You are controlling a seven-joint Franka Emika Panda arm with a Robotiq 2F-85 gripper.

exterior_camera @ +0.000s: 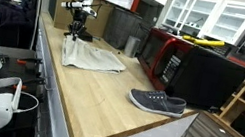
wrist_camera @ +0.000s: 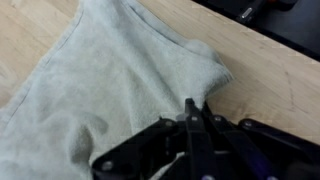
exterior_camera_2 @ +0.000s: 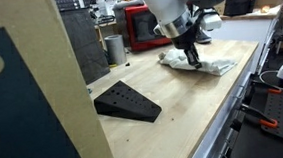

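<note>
The fingers [wrist_camera: 192,115] are closing together on a raised fold of the grey cloth [wrist_camera: 100,80], which is lying crumpled on the wooden bench [exterior_camera: 97,100] toward its far end. 1 grey shoe [exterior_camera: 157,103] is sitting well apart from them.

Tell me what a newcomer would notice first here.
The gripper stands out first, its fingers drawn together over a pale crumpled towel at the far end of the wooden counter. Next comes a grey shoe lying alone toward the near end, in front of a red microwave.
</note>
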